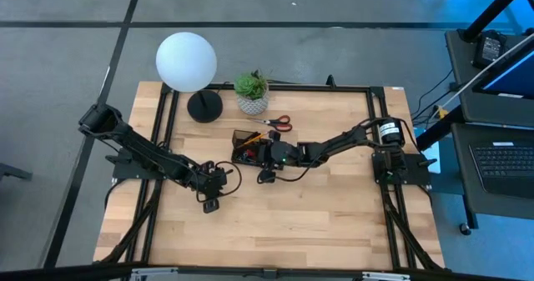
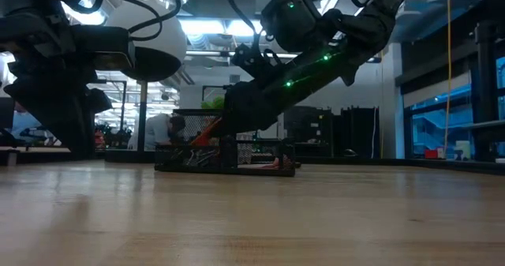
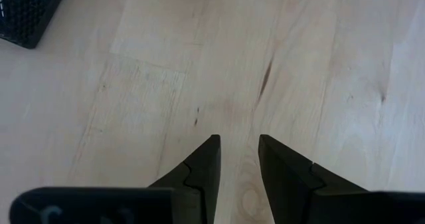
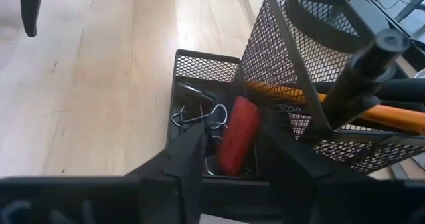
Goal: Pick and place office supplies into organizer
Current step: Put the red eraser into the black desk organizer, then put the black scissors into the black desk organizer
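Wooden table (image 1: 334, 223) filling mid-frame in the high view. Black mesh organizer (image 1: 248, 147) just above centre, red-handled scissors (image 1: 280, 122) lying beside it on the wood. Right gripper (image 4: 229, 159) poised over the low compartment, fingers parted, red block (image 4: 238, 132) and clips (image 4: 194, 114) inside. Left gripper (image 3: 238, 159) lower left, open, empty.

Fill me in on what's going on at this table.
The right gripper hangs open over the black mesh organizer, a small red block lying in the low compartment among the clips. An orange pencil rests in the taller section. The left gripper is open over bare table. Red-handled scissors lie outside.
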Robot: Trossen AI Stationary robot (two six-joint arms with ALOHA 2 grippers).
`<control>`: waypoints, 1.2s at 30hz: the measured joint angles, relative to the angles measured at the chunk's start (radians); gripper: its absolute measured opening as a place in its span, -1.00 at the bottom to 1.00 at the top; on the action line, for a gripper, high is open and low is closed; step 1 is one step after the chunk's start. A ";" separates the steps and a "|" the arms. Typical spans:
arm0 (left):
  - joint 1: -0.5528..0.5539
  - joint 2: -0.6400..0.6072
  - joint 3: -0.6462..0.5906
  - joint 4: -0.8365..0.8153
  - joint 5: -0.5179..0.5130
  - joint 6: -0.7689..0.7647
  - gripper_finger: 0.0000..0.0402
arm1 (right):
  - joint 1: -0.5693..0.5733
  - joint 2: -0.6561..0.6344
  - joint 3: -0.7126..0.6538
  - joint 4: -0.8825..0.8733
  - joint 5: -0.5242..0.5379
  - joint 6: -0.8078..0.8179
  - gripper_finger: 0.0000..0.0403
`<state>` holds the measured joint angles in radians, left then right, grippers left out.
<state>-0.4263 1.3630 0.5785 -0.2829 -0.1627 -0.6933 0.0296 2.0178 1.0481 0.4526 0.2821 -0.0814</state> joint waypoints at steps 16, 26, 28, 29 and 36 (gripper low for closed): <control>0.000 0.000 0.000 -0.002 0.000 0.000 -0.52 | 0.048 -0.262 0.001 -0.276 0.000 -0.005 -0.04; 0.000 0.000 0.000 -0.005 0.000 0.000 -0.52 | -0.108 -0.574 0.001 -0.715 -0.006 -0.034 -0.04; 0.000 0.000 0.000 -0.006 0.000 0.000 -0.52 | -0.166 -0.588 0.001 -0.716 -0.061 -0.082 -0.04; 0.000 0.000 0.000 -0.005 0.000 0.000 -0.52 | -0.195 -0.587 0.001 -0.717 -0.098 -0.099 -0.04; 0.001 0.000 0.000 -0.005 -0.003 0.000 -0.52 | -0.350 -0.503 0.003 -0.732 -0.226 -0.227 -0.04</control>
<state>-0.4255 1.3632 0.5785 -0.2878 -0.1655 -0.6930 -0.3205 1.5148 1.0513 -0.2792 0.0558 -0.3087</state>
